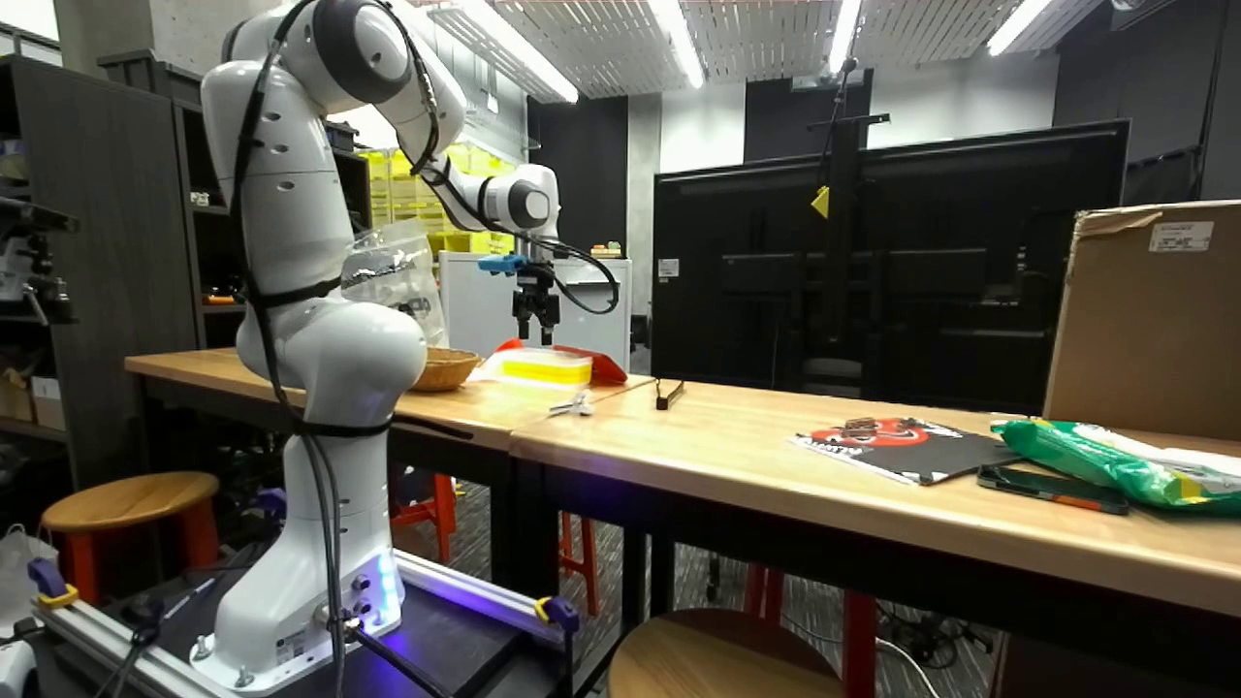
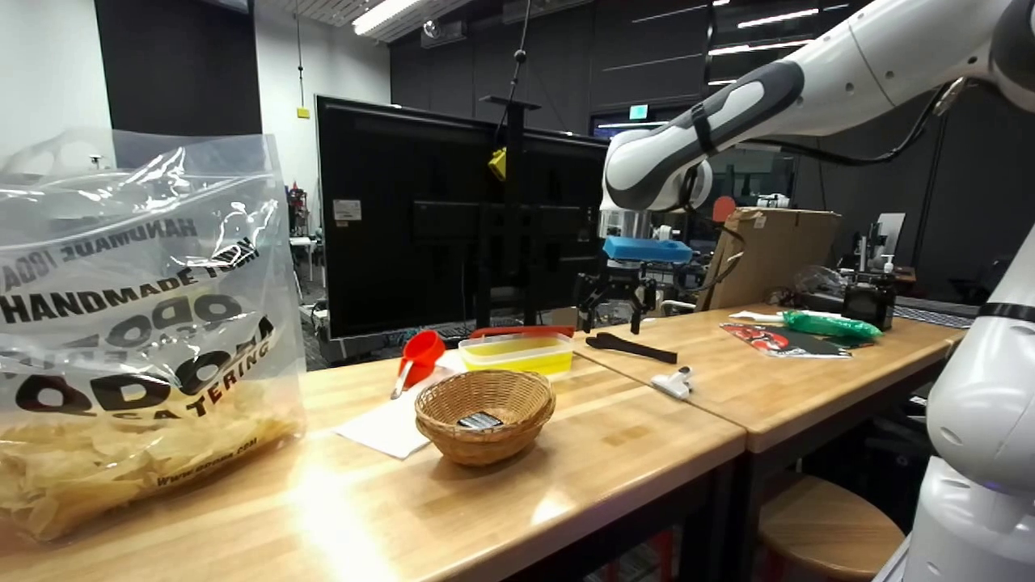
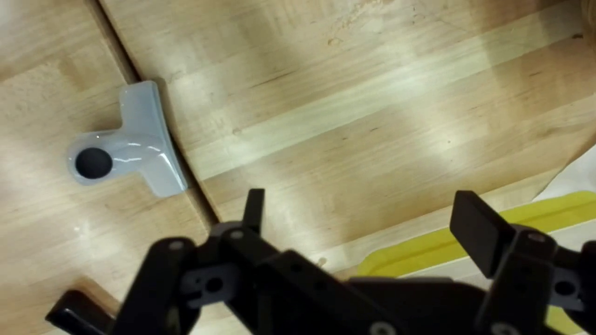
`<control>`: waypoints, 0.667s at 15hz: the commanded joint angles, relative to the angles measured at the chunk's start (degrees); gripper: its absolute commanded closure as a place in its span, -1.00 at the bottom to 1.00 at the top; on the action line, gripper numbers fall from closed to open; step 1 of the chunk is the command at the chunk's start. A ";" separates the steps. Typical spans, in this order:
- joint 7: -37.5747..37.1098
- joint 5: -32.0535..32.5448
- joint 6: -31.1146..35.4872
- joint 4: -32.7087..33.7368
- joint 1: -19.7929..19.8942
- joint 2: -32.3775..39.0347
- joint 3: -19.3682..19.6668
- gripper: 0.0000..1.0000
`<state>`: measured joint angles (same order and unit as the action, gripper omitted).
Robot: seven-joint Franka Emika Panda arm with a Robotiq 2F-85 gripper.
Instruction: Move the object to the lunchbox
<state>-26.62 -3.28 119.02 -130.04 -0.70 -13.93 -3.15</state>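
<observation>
The lunchbox is a low yellow container with a clear upper part, on the table in both exterior views (image 1: pixel 548 368) (image 2: pixel 517 354). The wrist view shows part of its yellow edge (image 3: pixel 419 253), the rest hidden behind my gripper. My gripper (image 1: pixel 535 335) is open and empty, above the table close to the lunchbox, also in an exterior view (image 2: pixel 610 326) and the wrist view (image 3: pixel 358 204). Which object is meant is unclear. A grey-white clip (image 3: pixel 135 144) lies at the table seam, also in both exterior views (image 1: pixel 574 405) (image 2: pixel 674 383). A black tong-like object (image 2: pixel 631 348) lies nearby (image 3: pixel 77 311).
A wicker basket (image 2: pixel 485 449) holding a small dark packet (image 2: pixel 479 420) stands near the lunchbox. A red scoop (image 2: pixel 422 354), white paper (image 2: pixel 380 424) and a large clear bag (image 2: pixel 145 364) are nearby. A magazine (image 1: pixel 892 441), green bag (image 1: pixel 1086 456) and cardboard box (image 1: pixel 1149 330) are farther along.
</observation>
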 commanded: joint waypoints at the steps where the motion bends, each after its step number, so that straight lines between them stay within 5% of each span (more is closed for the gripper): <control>1: -8.46 -1.60 5.15 -7.99 1.72 -6.29 -0.85 -1.00; 10: -32.87 -8.42 21.00 -14.04 2.18 -5.94 -5.06 -1.00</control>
<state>-50.67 -9.80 136.25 -144.01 1.23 -20.03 -5.30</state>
